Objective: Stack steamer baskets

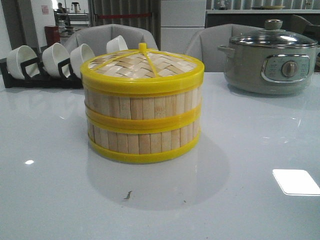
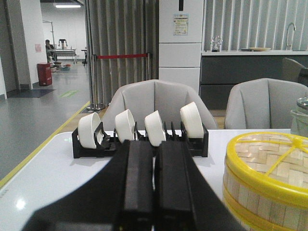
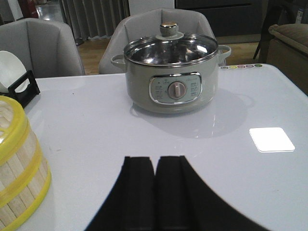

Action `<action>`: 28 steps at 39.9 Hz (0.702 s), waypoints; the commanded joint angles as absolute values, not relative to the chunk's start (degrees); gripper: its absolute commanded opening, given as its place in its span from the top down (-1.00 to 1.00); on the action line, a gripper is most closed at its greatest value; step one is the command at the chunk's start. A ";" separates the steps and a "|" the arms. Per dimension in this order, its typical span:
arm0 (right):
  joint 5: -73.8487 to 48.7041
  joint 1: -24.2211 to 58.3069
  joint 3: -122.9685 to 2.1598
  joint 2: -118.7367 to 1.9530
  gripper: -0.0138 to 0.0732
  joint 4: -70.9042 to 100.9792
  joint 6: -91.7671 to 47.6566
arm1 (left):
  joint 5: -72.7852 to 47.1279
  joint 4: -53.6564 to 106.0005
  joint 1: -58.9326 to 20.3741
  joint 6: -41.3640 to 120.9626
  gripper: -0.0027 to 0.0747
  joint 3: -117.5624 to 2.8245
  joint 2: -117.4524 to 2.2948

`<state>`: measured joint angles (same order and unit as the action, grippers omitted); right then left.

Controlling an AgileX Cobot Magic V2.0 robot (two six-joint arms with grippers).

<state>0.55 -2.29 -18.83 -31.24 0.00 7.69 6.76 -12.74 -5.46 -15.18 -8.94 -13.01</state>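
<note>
Two steamer baskets stand stacked in the middle of the table, the upper basket on the lower basket, with the woven yellow-rimmed lid on top. The stack also shows in the left wrist view and in the right wrist view. My left gripper is shut and empty, apart from the stack. My right gripper is shut and empty, also apart from it. Neither gripper shows in the front view.
A black rack with several white bowls stands at the back left. A grey electric pot with a glass lid stands at the back right. Grey chairs stand behind the table. A bright light patch lies on the tabletop.
</note>
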 commanded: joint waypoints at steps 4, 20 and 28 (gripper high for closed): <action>5.99 -2.63 -20.53 -31.25 0.52 -0.71 7.39 | 14.04 -9.64 -4.36 -15.52 0.70 -1.32 -6.44; 5.93 -2.63 -20.53 -31.25 0.52 -0.71 7.39 | 5.78 -10.06 -1.88 -15.52 0.70 0.47 1.26; 5.93 -2.63 -20.53 -31.25 0.52 -0.71 7.39 | -1.51 -10.06 -1.98 -15.52 0.70 0.47 1.26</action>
